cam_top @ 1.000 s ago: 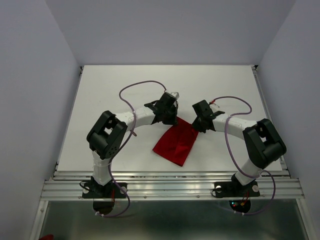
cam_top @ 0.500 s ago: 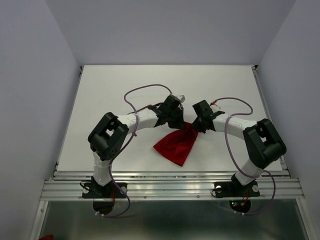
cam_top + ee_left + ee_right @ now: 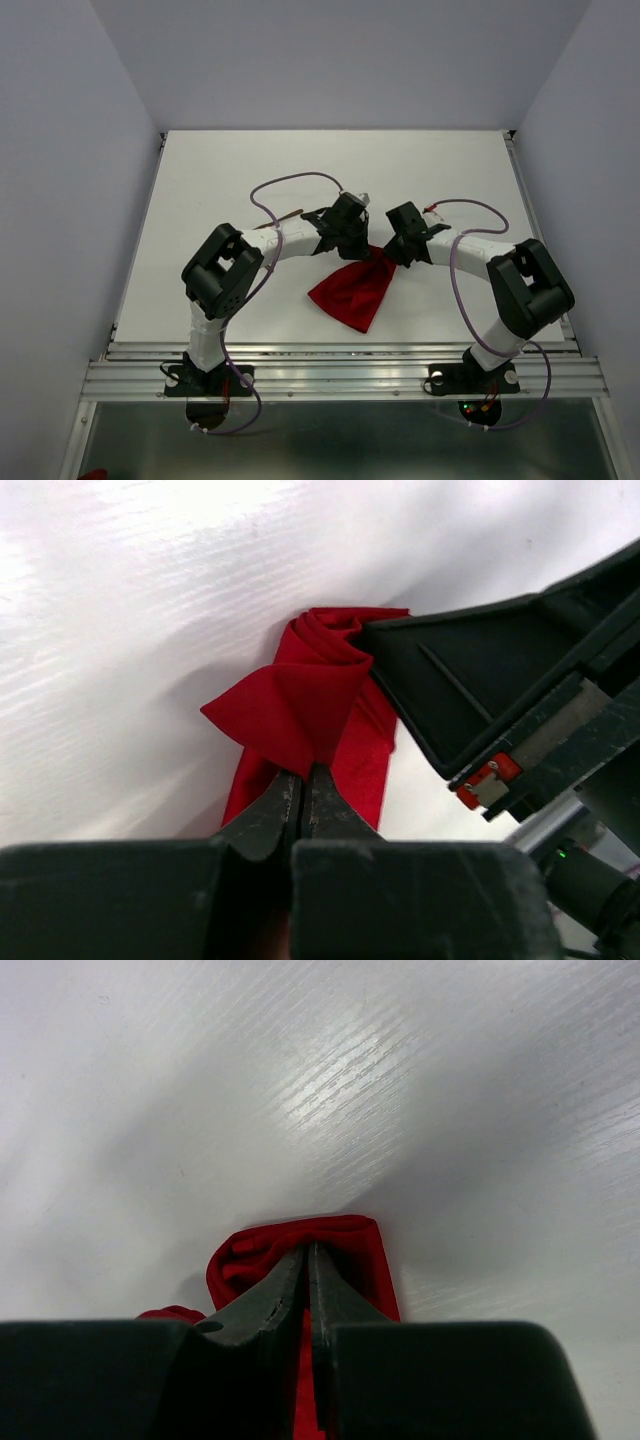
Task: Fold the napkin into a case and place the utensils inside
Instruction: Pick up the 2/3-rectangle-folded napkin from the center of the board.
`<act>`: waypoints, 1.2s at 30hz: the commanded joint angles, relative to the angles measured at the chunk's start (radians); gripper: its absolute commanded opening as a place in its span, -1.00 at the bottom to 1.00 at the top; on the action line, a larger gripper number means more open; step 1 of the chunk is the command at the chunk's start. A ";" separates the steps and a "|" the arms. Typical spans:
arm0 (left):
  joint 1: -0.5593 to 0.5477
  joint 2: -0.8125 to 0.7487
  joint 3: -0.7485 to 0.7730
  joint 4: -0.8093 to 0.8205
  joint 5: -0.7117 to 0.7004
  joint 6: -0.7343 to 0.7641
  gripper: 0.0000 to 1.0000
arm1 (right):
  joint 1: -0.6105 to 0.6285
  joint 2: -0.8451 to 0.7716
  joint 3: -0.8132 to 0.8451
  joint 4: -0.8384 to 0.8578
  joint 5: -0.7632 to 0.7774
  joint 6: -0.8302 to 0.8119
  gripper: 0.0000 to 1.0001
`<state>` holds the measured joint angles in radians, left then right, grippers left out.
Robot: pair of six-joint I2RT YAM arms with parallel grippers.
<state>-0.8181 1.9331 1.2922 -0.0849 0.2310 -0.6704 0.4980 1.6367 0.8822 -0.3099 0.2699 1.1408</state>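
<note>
napkin (image 3: pixel 352 292), top end hidden beneath both jaws overhead; near part blocked in wrist views

This is a robotics laboratory, I would say a small test cell. The flat white counter with faint wood grain (image 3: pixel 230 170) is closed in on three sides by plain pale lilac-grey wall panels (image 3: pixel 60 150). Along its near edge run ribbed silver aluminium rails (image 3: pixel 340 372). Two white-and-black jointed robot arms are bolted there, the left arm (image 3: pixel 285 240) and the right arm (image 3: pixel 478 248). Thin purple cables (image 3: pixel 300 176) loop along them. Small green and red lights (image 3: pixel 467 407) glow under the base of the right arm.
</note>
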 commanded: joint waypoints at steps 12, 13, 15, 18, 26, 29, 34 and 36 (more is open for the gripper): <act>0.056 -0.074 -0.010 -0.102 -0.289 0.213 0.73 | 0.004 0.038 -0.011 -0.107 -0.046 -0.073 -0.78; 0.065 -0.068 -0.017 -0.096 -0.279 0.221 0.72 | 0.004 0.037 -0.011 -0.107 -0.038 -0.075 -0.78; 0.069 -0.060 -0.037 -0.087 -0.243 0.229 0.66 | 0.004 0.028 -0.011 -0.109 -0.023 -0.076 -0.78; 0.069 -0.057 -0.065 -0.064 -0.196 0.213 0.48 | 0.004 0.031 -0.005 -0.120 -0.014 -0.078 -0.78; 0.066 -0.033 -0.093 -0.067 -0.180 0.169 0.04 | 0.004 0.032 -0.008 -0.120 -0.015 -0.084 -0.78; 0.059 -0.022 -0.091 -0.067 -0.174 0.169 -0.15 | 0.004 0.035 -0.006 -0.120 -0.011 -0.081 -0.78; 0.057 0.020 -0.016 -0.143 -0.177 0.167 -1.00 | 0.004 0.034 -0.008 -0.121 -0.002 -0.064 -0.78; 0.057 0.001 -0.007 -0.147 -0.186 0.157 -1.00 | 0.004 0.038 -0.009 -0.126 0.005 -0.050 -0.78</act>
<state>-0.7532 1.9331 1.2465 -0.1711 0.0589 -0.5068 0.4980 1.6367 0.8890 -0.3180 0.2577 1.0801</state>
